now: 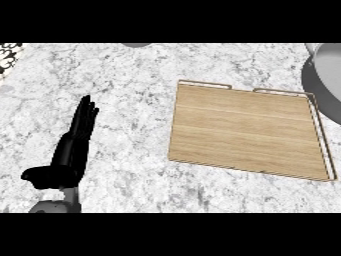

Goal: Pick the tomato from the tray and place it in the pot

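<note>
Presently, table (129,100): marbled. Tray (247,132): wooden, bare; no tomato showed anywhere. Pot (335,80): grey, right of tray, cut by the frame. Left hand (73,145): left of tray, fingers straight, resting. Right hand: only fingertips seen, over the pot. Judgement: locate the tomato before reaching.

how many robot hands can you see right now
2. The left hand shows at the view's lower left, open and resting over the counter, left of the wooden tray. The right hand just shows its fingertips at the right edge, over the pot.

open marble counter (129,100) left of tray (247,130); pot (335,80) far right
</note>
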Available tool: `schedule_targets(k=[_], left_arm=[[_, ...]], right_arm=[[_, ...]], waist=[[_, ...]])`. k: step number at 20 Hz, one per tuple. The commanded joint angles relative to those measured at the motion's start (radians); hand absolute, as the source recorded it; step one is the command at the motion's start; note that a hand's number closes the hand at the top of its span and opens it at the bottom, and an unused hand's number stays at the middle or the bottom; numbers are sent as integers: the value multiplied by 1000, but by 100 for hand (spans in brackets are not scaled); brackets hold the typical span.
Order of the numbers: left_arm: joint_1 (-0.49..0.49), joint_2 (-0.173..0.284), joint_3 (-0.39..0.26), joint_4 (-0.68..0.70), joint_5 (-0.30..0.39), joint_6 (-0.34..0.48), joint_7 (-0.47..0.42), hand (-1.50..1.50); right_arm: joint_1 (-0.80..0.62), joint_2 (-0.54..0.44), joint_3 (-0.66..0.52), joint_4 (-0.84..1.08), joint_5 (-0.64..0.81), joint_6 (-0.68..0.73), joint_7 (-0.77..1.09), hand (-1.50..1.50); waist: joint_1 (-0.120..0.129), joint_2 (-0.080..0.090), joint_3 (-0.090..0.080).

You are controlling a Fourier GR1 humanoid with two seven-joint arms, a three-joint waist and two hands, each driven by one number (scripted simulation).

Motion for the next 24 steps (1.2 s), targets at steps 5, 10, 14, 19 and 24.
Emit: schedule_targets(k=[5,10,14,19,24], left_arm=[[7,-9,-5,3,-14,13,-6,0],[-22,2,31,44,7,-1,-29,0],[-7,0,21,19,1,5,-11,0],[-4,-15,14,4,4,14,1,0],[16,-8,18,2,4,9,-7,0]], right_arm=[[56,-18,-126,81,-113,-22,49,150],[101,-16,-206,89,-204,-37,-49,-150],[125,13,-238,-5,-248,-236,-192,-150],[151,63,-301,-154,-337,-527,-364,-150],[151,81,-385,-207,-469,-641,-475,-150]], waist=[[-10,-1,0],[-19,-2,1],[-13,-2,3],[-32,-12,5],[-25,-12,2]])
